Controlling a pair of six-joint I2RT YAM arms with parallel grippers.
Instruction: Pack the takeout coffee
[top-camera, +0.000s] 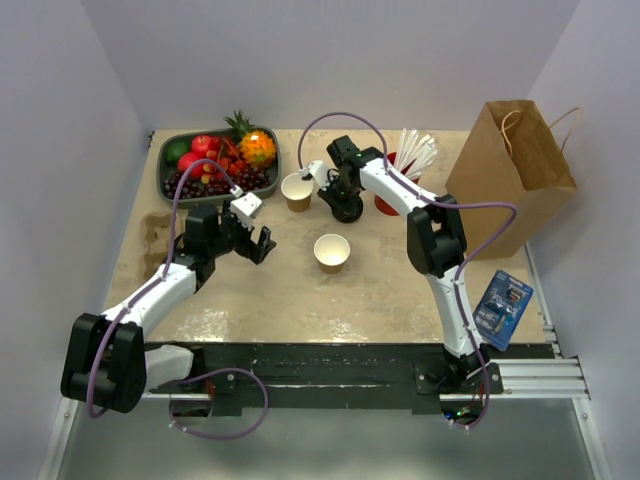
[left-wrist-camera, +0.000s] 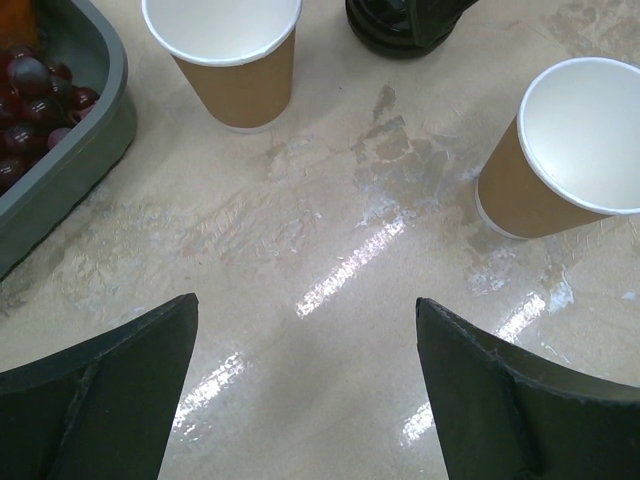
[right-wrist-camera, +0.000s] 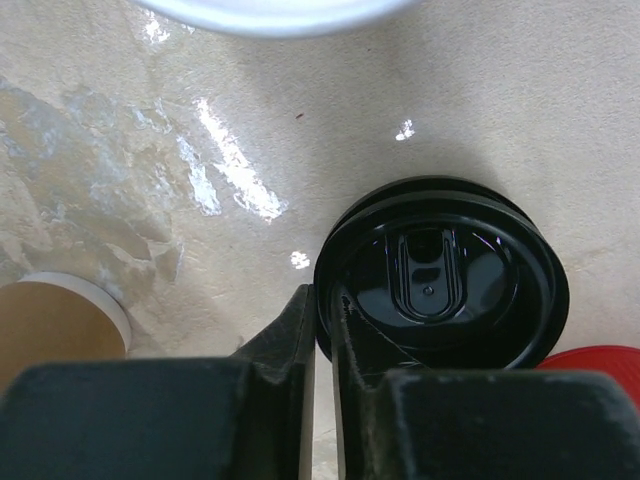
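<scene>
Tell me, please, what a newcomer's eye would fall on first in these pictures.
The brown paper bag standing upright at the far right and the tray of fruit at the far left catch the eye first. Between them, the right gripper pinches the rim of a black plastic lid. The left gripper hangs open before one lidless paper cup and another.

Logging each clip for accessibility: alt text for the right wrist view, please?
The right gripper, fingers nearly together, pinches the rim of a round black lid on the beige table. A tan paper cup shows at lower left, a red cup's edge at lower right.
</scene>
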